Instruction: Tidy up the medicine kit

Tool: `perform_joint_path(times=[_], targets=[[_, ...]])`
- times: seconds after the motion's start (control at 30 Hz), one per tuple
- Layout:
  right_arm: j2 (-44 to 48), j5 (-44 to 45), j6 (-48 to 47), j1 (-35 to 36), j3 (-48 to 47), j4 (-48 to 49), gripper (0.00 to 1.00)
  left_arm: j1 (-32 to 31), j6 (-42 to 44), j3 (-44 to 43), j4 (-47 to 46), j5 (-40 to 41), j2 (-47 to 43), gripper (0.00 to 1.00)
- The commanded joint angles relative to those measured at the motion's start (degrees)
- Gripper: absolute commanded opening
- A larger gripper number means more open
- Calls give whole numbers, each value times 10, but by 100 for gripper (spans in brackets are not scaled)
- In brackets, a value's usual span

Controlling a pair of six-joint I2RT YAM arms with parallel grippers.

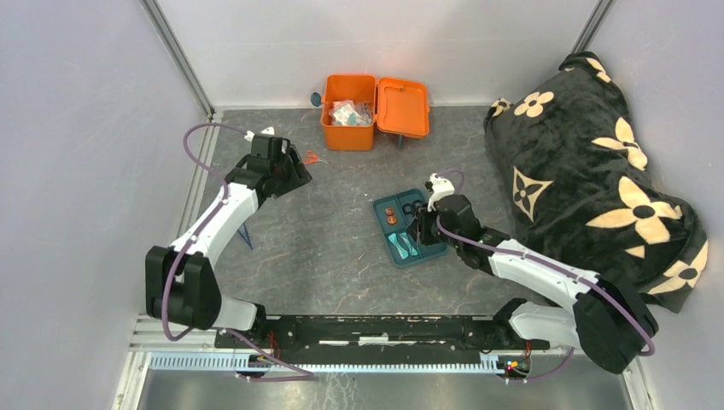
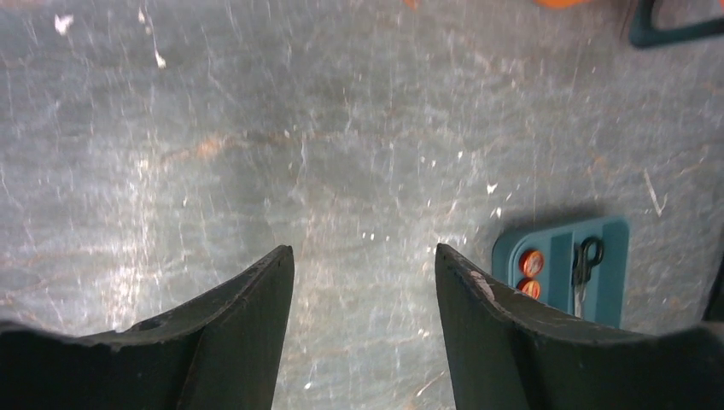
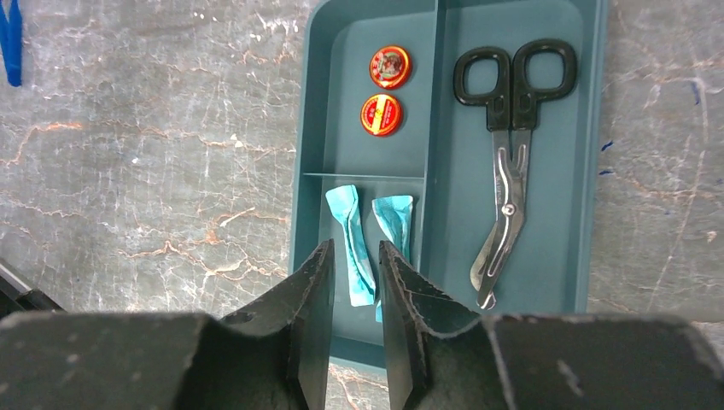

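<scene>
The orange medicine kit [image 1: 348, 135] stands open at the back of the table, its lid [image 1: 402, 108] folded out to the right and pale packets inside. A teal tray [image 3: 546, 171] in the middle holds two red tins [image 3: 381, 114], black-handled scissors [image 3: 510, 128] and two teal packets [image 3: 352, 231]. My right gripper [image 3: 355, 245] hangs over the tray's near compartment, jaws slightly apart, gripping nothing, with both packets lying just beyond the tips. My left gripper [image 2: 364, 249] is open and empty over bare table at the left [image 1: 300, 169].
A black blanket with cream flowers [image 1: 589, 171] fills the right side. A blue strip [image 1: 246, 235] lies by the left arm. A small orange-red item [image 1: 314, 157] sits close to the left gripper. Walls close in at the back and left.
</scene>
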State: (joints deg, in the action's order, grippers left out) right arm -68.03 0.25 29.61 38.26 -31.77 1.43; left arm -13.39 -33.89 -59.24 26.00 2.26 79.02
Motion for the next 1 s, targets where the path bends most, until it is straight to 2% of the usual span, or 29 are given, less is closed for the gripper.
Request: perform_joint_path(times=[0.0,0.43,0.73,0.97], targets=[[42,17,-27,2,11,18,31,25,-10,-68,-42,-36,66,68],[102,23,-76,2,44,3,32,27,-22,-253,-46,29,306,62],[134,28,-90,2,61,-13,31,27,21,-355,-35,62,396,59],[159,47,-105,2,62,-46,29,27,31,-386,-64,30,440,55]])
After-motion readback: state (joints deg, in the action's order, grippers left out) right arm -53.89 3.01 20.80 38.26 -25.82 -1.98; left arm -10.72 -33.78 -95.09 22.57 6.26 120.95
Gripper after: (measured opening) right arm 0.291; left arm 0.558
